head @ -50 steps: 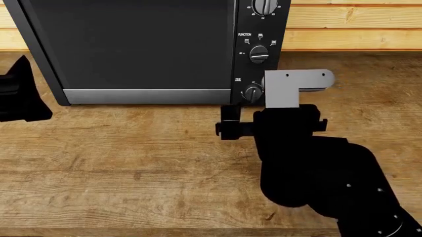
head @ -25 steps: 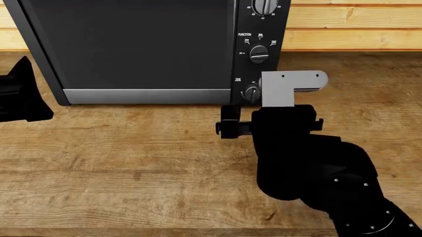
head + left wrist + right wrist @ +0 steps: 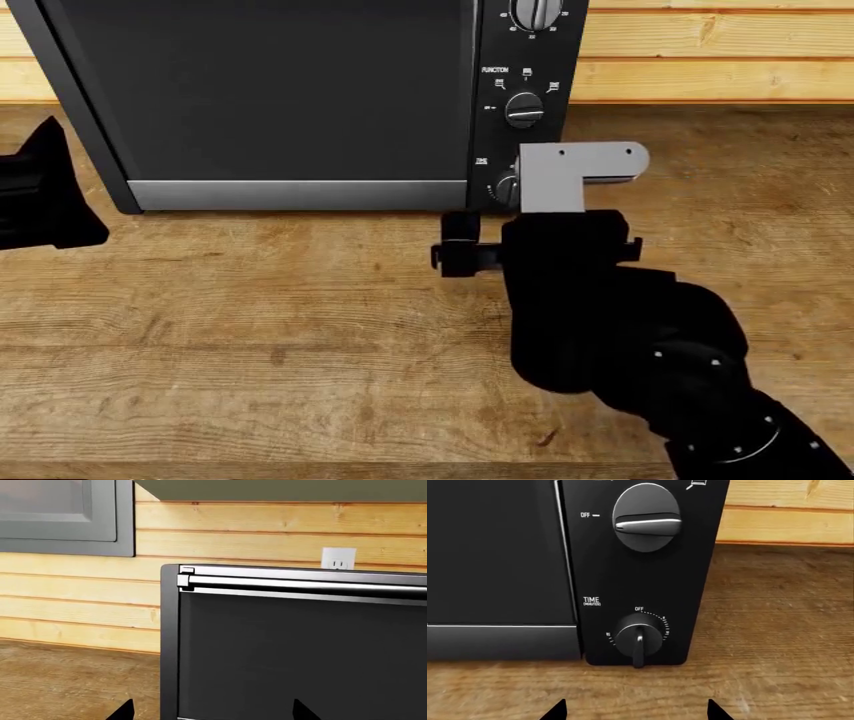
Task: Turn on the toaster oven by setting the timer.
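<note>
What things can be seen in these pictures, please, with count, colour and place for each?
toaster oven: one, black with silver strip, on the counter against the wall
timer: one, black knob marked TIME, lowest on the panel
function knob: one, black with silver bar, above the timer
top knob: one, black, partly cut off
counter: one, brown wood
wall outlet: one, white, behind the oven
window frame: one, grey, on the wall
right gripper: black, before the timer
left gripper: black, facing the door

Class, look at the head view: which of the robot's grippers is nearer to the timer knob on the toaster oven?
The right. The right gripper sits just in front of the timer knob, nearly lined up with it. The left gripper hangs far off, beyond the toaster oven's opposite corner.
</note>
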Tool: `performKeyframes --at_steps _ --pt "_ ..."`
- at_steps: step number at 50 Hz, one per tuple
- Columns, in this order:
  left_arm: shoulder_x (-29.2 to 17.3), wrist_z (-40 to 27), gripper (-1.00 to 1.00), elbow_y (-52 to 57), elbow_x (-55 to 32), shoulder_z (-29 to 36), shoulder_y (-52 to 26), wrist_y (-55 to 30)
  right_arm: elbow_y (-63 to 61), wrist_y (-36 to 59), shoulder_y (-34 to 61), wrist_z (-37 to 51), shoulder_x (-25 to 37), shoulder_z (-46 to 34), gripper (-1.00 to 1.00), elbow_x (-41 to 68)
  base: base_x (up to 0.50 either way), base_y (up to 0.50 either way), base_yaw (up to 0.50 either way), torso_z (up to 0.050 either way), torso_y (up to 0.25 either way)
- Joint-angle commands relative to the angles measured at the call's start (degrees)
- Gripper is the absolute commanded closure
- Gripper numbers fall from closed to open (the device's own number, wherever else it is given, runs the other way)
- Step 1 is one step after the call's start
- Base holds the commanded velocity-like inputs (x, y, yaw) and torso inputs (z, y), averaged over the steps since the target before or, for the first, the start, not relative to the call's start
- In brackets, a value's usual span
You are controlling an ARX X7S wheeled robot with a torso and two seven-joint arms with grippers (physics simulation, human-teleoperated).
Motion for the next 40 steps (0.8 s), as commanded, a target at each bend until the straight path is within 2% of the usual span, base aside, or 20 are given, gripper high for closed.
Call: performKeyframes --at_steps 1,40 --pt "-0.2 0.0 -1.00 0.0 0.0 0.3 0.1 0.5 2.1 -1.0 0.2 -1.3 -0.3 -0.6 -1.00 -1.5 0.00 0.00 0.00 0.000 0.000" --pt "-0.9 0.6 -1.00 0.4 0.5 0.4 1.2 1.6 7.3 -3.8 2.2 -6.1 -1.2 -4.3 -1.00 -7.6 0.00 0.00 0.00 0.000 0.000"
